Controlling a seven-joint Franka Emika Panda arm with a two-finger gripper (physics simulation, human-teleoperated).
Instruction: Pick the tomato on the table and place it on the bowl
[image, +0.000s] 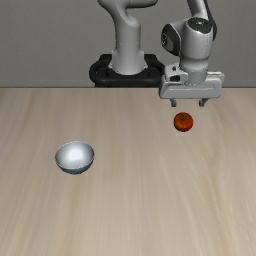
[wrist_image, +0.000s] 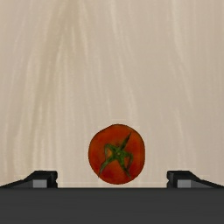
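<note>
A red tomato (image: 184, 122) with a green stem lies on the wooden table (image: 130, 200) toward the exterior view's right. My gripper (image: 190, 101) hangs just above it, open, its fingers standing wide apart. Seen from the wrist, the tomato (wrist_image: 116, 154) sits between and just ahead of the two fingertips (wrist_image: 41, 179), touching neither. A shiny grey bowl (image: 74, 157) rests empty on the table at the exterior view's left, well away from the tomato.
The robot's black base (image: 128, 72) stands at the table's far edge. Bare wood spreads between the tomato and the bowl and across the table's near half.
</note>
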